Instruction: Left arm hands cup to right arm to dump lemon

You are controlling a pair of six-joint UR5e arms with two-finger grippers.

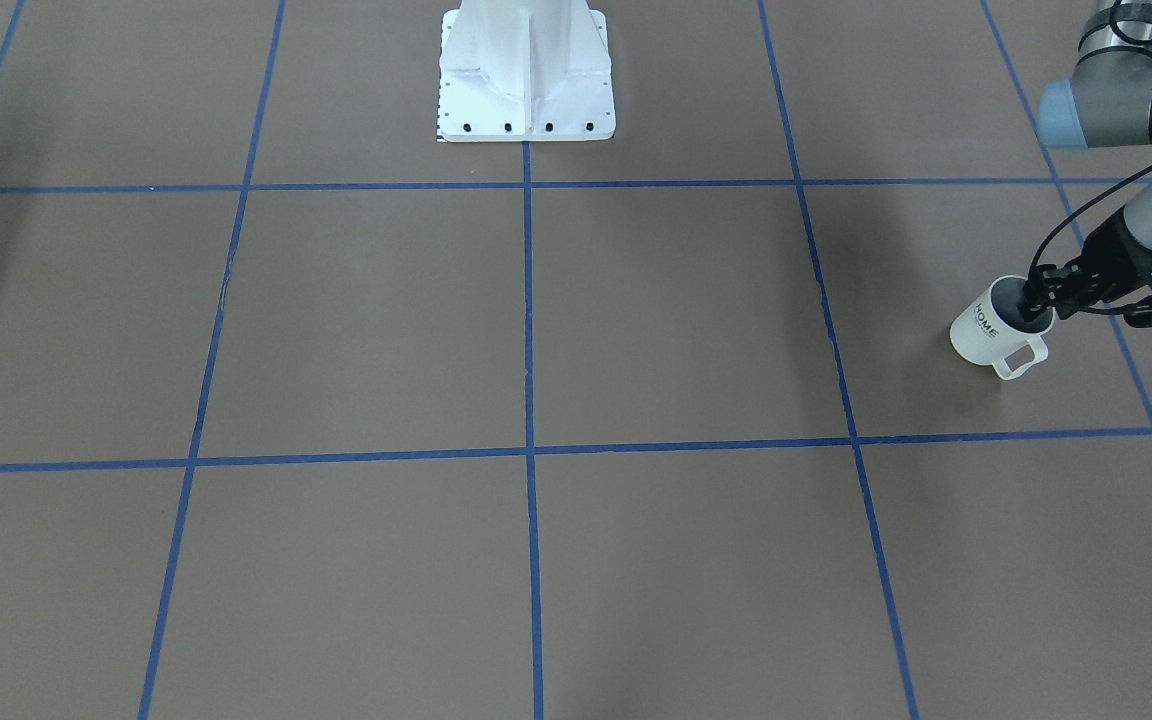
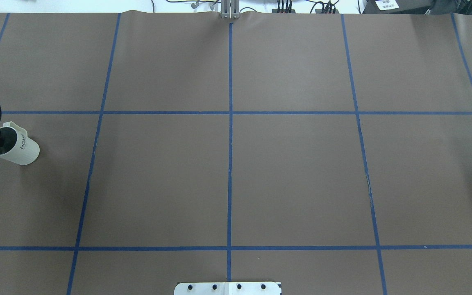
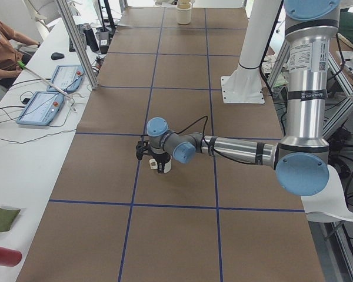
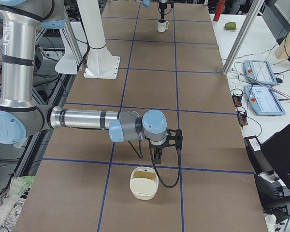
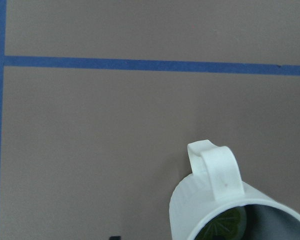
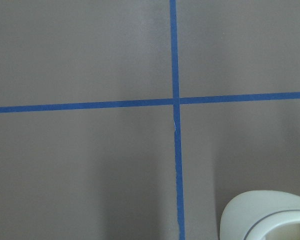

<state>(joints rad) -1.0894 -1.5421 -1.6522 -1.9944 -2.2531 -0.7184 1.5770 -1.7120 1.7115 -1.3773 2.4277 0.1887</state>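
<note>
The white smooth cup [image 1: 984, 330] with black "HOME" lettering stands upright at my left end of the table; it also shows in the overhead view [image 2: 21, 149]. The green lemon [image 5: 225, 226] with its star pattern lies inside it. My left gripper [image 1: 1044, 300] is over the cup's mouth, one finger inside and one outside the rim on the side away from the lettering, closing on the wall. The handle [image 5: 217, 170] points away from the robot. My right gripper [image 4: 157, 154] hangs low over the table far from the cup, seen only in the exterior right view, so I cannot tell its state.
A cream bowl-like container [image 4: 144, 182] stands on the table just beside the right gripper and shows in the right wrist view [image 6: 270, 217]. The white robot pedestal [image 1: 526, 70] stands at the table's middle near edge. Operator desks with tablets [image 4: 258, 72] line the far side.
</note>
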